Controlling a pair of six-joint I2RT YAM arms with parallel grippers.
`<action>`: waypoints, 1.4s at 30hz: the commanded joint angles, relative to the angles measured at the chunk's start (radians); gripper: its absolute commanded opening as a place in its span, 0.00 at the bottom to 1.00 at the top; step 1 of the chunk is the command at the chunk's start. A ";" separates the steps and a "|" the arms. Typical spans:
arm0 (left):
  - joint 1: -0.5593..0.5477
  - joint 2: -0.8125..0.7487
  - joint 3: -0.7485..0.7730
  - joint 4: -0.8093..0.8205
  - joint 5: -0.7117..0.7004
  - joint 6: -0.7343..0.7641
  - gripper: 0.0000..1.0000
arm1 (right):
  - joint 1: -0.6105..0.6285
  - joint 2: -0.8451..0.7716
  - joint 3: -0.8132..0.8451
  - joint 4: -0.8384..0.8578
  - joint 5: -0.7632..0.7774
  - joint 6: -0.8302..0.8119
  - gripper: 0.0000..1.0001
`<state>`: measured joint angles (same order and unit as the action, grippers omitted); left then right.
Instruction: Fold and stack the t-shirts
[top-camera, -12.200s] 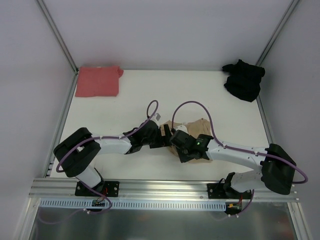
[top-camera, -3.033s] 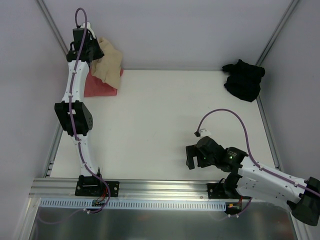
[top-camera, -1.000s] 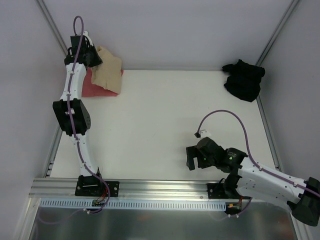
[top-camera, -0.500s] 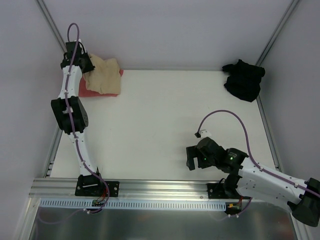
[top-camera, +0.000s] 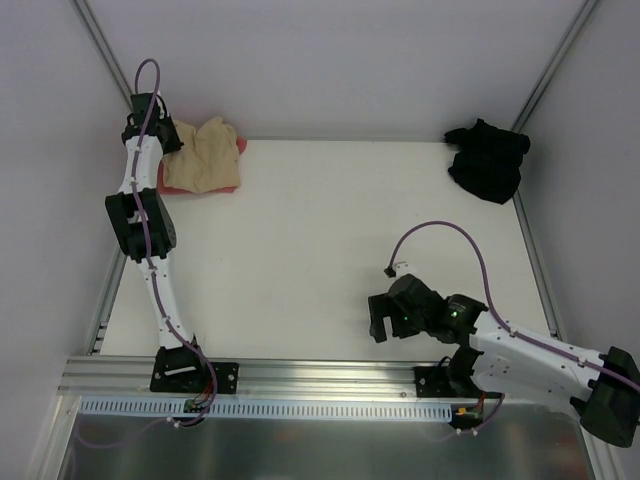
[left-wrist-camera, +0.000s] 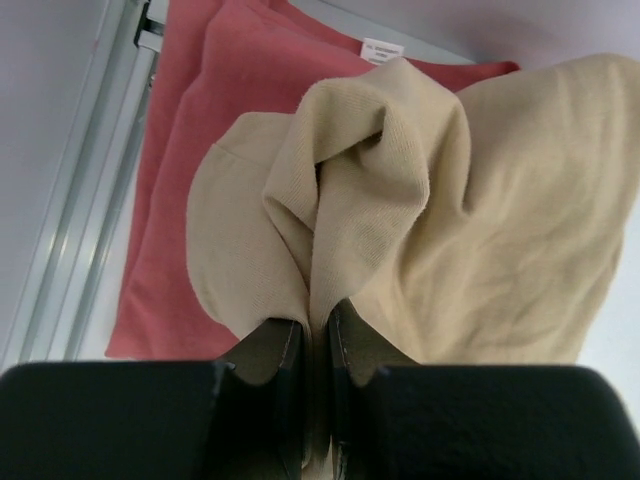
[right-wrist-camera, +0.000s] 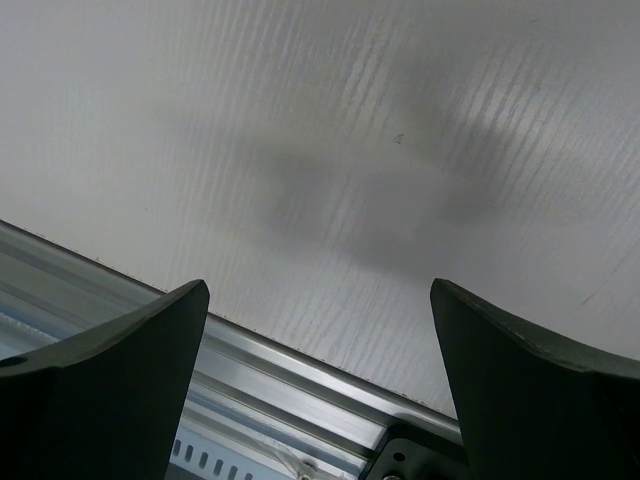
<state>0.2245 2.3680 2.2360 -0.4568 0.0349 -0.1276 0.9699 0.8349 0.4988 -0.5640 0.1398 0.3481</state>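
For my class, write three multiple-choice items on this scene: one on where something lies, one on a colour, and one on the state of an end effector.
1. Where on the table does the black t-shirt lie?
A) far right corner
B) near left corner
C) centre

2. What colour is the shirt beneath the tan t-shirt?
A) blue
B) salmon-red
C) green

3. What is the left end effector doing?
A) hanging open over bare table
B) gripping the black shirt
C) shut on a fold of the tan t-shirt

Answers:
1 A: the top view shows it bunched in the far right corner.
2 B: the salmon-red t-shirt shows past the tan one's edges.
3 C: the left wrist view shows its fingers pinched together on tan cloth.
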 joint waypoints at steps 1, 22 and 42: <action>0.012 -0.003 0.065 0.055 -0.017 0.059 0.00 | -0.010 0.042 -0.006 0.061 -0.029 -0.004 1.00; -0.013 0.013 0.088 0.115 0.136 0.175 0.00 | -0.049 0.145 0.000 0.119 -0.074 -0.050 0.99; 0.029 -0.287 -0.454 0.528 -0.271 0.132 0.99 | -0.085 0.170 -0.003 0.134 -0.121 -0.074 0.99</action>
<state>0.2955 2.2978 1.9373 -0.1818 -0.1864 0.0147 0.8894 1.0039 0.4934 -0.4454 0.0383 0.2790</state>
